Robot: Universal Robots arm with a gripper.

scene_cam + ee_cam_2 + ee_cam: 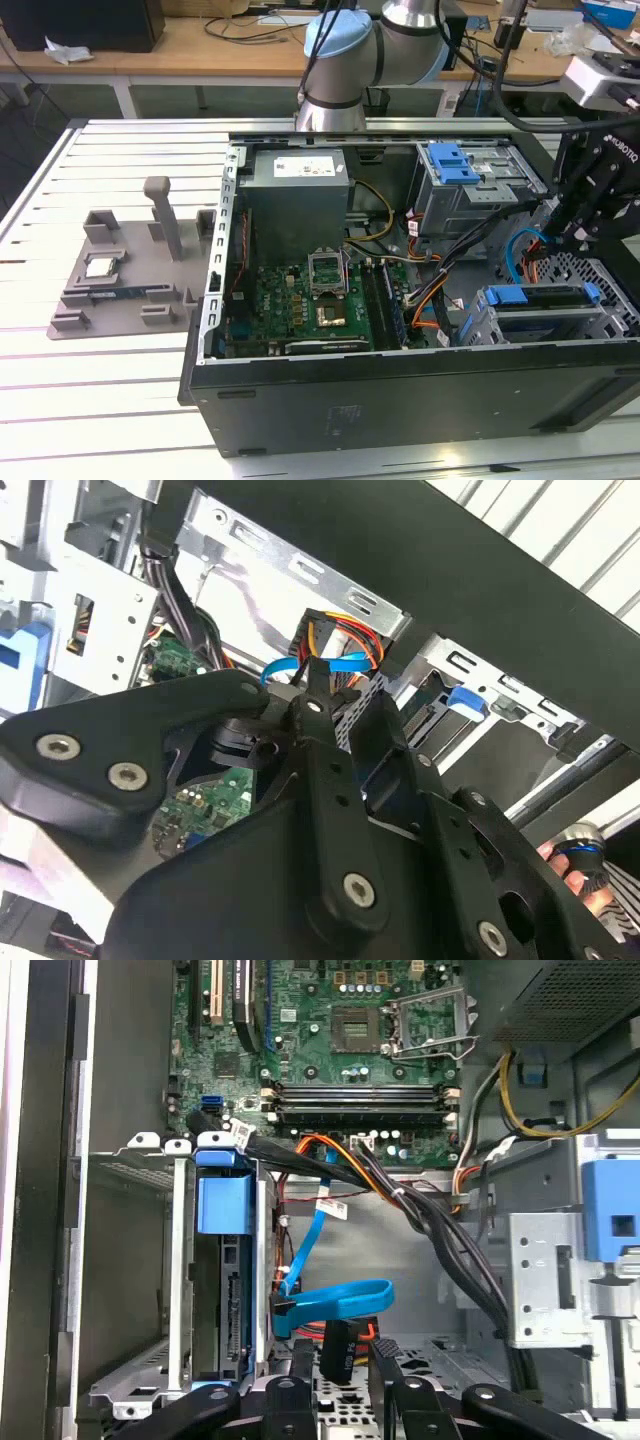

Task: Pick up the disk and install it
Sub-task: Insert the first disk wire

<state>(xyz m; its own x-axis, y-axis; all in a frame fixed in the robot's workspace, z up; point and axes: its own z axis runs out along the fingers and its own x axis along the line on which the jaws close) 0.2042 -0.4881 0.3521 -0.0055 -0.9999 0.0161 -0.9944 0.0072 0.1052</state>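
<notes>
The disk point(540, 298) sits in the lower drive cage point(610, 322) of the open computer case, at the exterior view's right, its blue carrier rails showing along the top. In the first wrist view the disk point(226, 1290) stands edge-on in that cage, blue tab toward the motherboard. My gripper point(556, 240) hangs just above and behind the cage, apart from the disk. In the first wrist view its black fingers point(300, 1365) stand apart over the perforated case floor, and the gripper point(342, 1375) is open with nothing held. The gripper's black body point(330, 810) shows in the second wrist view.
A green motherboard point(310, 300), a grey power supply point(298, 195) and a second drive cage with a blue latch point(455, 165) are inside the case. Black, orange and blue cables point(335, 1300) run beside the disk cage. A grey fixture holding a small chip point(105, 268) lies at the exterior view's left.
</notes>
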